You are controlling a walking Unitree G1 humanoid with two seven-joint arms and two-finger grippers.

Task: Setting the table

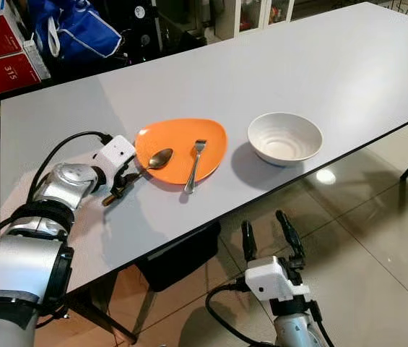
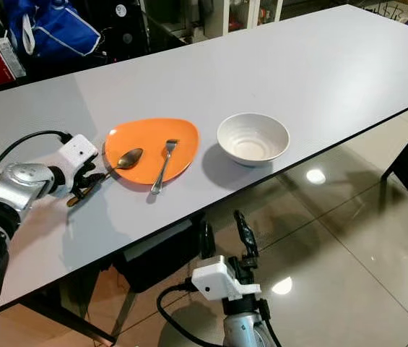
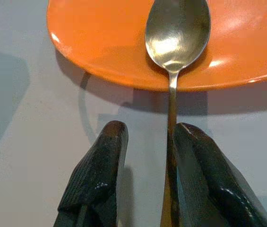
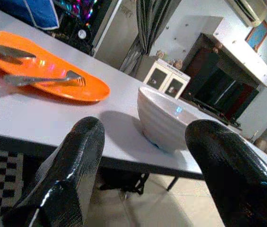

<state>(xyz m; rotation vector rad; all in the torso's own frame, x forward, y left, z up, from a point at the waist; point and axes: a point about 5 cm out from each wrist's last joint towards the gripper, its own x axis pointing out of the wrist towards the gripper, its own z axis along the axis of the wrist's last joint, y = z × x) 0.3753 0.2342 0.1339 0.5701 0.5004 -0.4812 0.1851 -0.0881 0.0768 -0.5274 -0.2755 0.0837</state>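
The left gripper (image 1: pixel 117 189) lies low on the grey table (image 1: pixel 348 65) at about 9 o'clock from the orange plate (image 1: pixel 211 141), its two black fingers (image 3: pixel 98 177) parted a little around the handle of the spoon (image 1: pixel 154 162); the handle lies against one finger with a gap to the other, so the jaws frame it without clearly pinching it. The spoon is dull silver metal, its oval bowl facing up on the plate's near left rim and its slim handle running off the rim toward the gripper. One fork (image 1: pixel 196 165), also metal, lies at 3 o'clock from the spoon, tines on the plate and its handle tip just over the near rim. One white ribbed bowl (image 1: pixel 284 137) stands upright at 3 o'clock from the plate, apart from it, near the table's front edge. The right gripper (image 1: pixel 270 235) hangs just off that edge, level with the table top, over the glossy tiled floor (image 1: pixel 377 238), fingers spread wide and holding nothing. Beyond the far left corner are a blue bag (image 1: pixel 81 32) and red boxes (image 1: pixel 9 61)
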